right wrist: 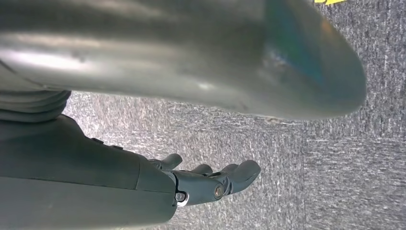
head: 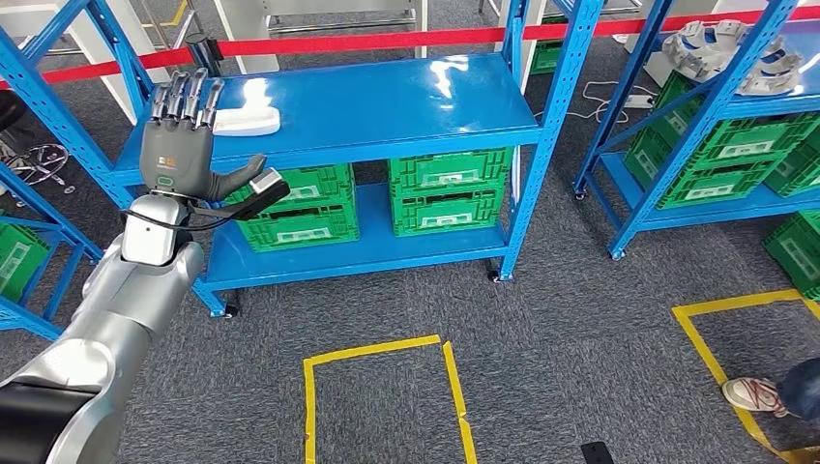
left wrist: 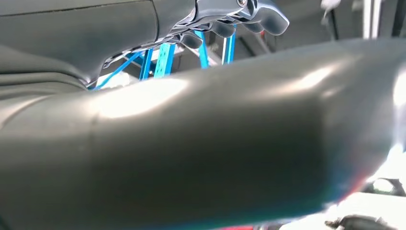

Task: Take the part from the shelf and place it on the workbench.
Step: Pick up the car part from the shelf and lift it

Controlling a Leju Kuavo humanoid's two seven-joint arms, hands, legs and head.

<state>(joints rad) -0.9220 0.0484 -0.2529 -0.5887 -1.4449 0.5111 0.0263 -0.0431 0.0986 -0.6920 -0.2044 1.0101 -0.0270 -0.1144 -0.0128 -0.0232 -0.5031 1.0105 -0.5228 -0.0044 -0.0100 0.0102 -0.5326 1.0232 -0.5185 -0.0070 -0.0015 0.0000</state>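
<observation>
Both hands empty, left hand (head: 176, 145) spread beside white part (head: 247, 120), right hand (right wrist: 210, 182) loosely splayed above carpet.

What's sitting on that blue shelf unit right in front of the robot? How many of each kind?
White part, on the top shelf: 1
Green crates, on the lower shelf in two stacks of two: 4
Total: 5

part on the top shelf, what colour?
White; the part lies flat on the blue shelf, clearest in the head view.
</observation>
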